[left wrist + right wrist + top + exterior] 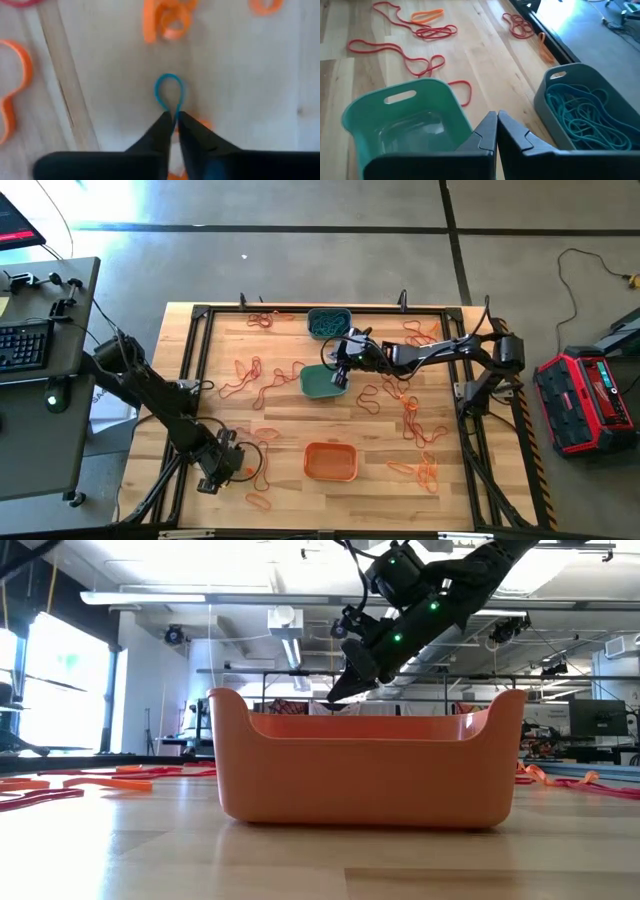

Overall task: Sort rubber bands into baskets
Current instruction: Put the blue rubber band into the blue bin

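The left claw [173, 119] is pinched on a blue band [168, 91], its fingertips nipping one end while the rest of the loop lies ahead of them on the counter [240, 75]. Orange bands [167, 20] lie farther ahead and off to each side. The band looks light, thin and floppy, so it will likely droop and stretch when lifted; a pinch at one end seems enough, though it could slip from a shallow hold.

The right claw [496, 125] is pressed together, holding nothing, above and between the teal basket [400, 107] and the grey-blue basket [555, 80], which already holds blue bands [580, 115].

Only the left wrist view shows the pinch. The high view alone places all three baskets, with the orange basket [330, 462] nearest the left claw. The low view shows that basket's wall, with the right arm beyond it and bands on both sides.
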Available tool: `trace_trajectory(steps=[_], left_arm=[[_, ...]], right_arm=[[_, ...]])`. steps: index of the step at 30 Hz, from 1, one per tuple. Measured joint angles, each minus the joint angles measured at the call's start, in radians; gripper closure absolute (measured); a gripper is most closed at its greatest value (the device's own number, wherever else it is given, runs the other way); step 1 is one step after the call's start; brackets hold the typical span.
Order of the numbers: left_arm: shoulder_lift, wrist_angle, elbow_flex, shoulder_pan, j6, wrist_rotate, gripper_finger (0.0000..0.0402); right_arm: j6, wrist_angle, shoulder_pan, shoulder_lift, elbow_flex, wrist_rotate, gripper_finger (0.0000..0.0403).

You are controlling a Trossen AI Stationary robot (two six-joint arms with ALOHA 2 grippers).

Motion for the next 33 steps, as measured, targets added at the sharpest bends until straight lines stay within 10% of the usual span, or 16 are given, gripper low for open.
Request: trace_trajectory(steps=[15, 25, 33], left_arm=[[-0.118, -0.174, 0.119, 0.177, 0.031, -0.119, 0.0401], [-0.197, -0.144, 0.225, 0.486, 0.278, -0.320, 0.0401], [-0.194, -0.012, 0.307, 0.827, 0.615, -0.280, 0.0401]], right_arm=[[-0.052, -0.007, 0.000, -0.001, 0.000, 0.010, 0.0403], [-0.072, -0.074, 0.000, -0.033, 0.001, 0.008, 0.0403], [-0.051, -0.115, 0.000, -0.034, 0.001, 0.030, 0.0403]])
